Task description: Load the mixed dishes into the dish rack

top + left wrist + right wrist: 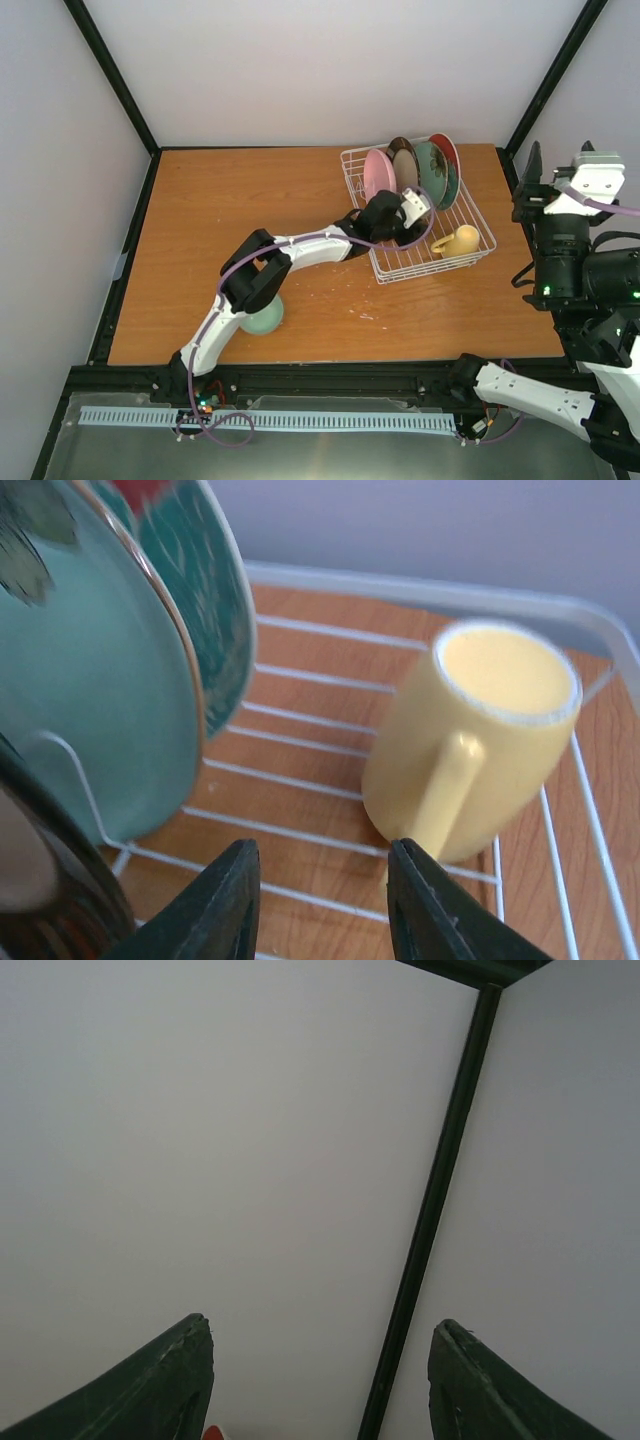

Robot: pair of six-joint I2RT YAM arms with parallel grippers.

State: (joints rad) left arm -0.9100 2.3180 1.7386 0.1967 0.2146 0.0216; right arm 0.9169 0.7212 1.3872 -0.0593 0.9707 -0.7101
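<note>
The white wire dish rack (pixel 392 268) stands at the table's back right. Upright in its slots are a pink plate (pixel 378 172), a dark plate with a cream centre (pixel 404 162), a mint-green plate (pixel 436 172) and a red plate (pixel 447 155). The cream-yellow mug (pixel 458 241) rests on the rack floor at the front right. My left gripper (pixel 425 205) is inside the rack, open and empty (pixel 325 855), with its right fingertip beside the handle of the mug (pixel 480 730). The small mint-green bowl (pixel 263 318) sits on the table under my left arm. My right gripper (pixel 325 1335) is open, facing the wall.
In the left wrist view the mint-green plate (pixel 90 700), the red plate with a teal flower (pixel 205 610) and the dark plate (pixel 50 900) stand close on the left. The rack's rim (pixel 560 610) runs behind the mug. My right arm (pixel 560 230) is raised off the table's right edge.
</note>
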